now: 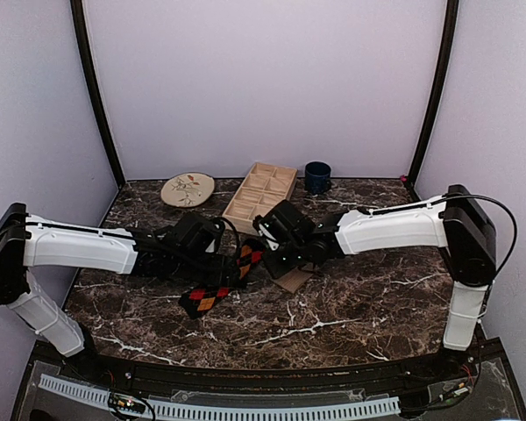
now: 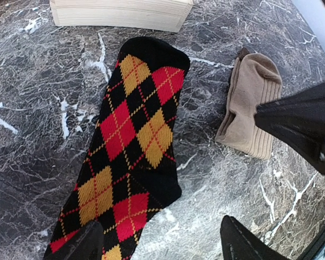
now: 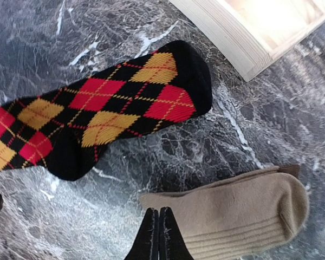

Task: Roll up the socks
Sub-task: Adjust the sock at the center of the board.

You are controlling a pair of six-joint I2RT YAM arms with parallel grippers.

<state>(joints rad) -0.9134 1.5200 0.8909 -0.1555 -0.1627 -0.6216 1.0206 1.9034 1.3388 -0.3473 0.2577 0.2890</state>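
At the middle of the surface [image 2: 32, 135], just at 6 o'clock of the wooden tray [image 3: 260, 27]: the socks, both flat, neither rolled, lying apart.

Argyle sock [image 2: 130, 141]: stretched out full length, long axis from 7 o'clock to 1 o'clock in the top view, rounded closed end toward the tray.

Tan sock [image 3: 244, 211]: at 3 o'clock of the argyle one, near but not touching. Looks shorter, perhaps doubled over.

Left hand [image 2: 162, 246]: released, fingers spread wide, grasping nothing. Hangs over the 7 o'clock half of the argyle sock. In its own wrist view, one finger over the fabric and the other out past the sock's 3 o'clock edge. Cannot tell whether it touches.

Right hand [image 3: 158, 233]: clenched tight, tips pressed together right at the tan sock's near edge. Cannot tell whether any fabric is caught between them.

Likely turns on one relation: tan sock off to 3 o'clock, and not clearly lined up with the argyle axis. Probably needs carrying toward 9 o'clock and laying along that same 7-to-1 line before rolling from one end. Right hand nearer for the carry, left hand already placed to pin the argyle sock.
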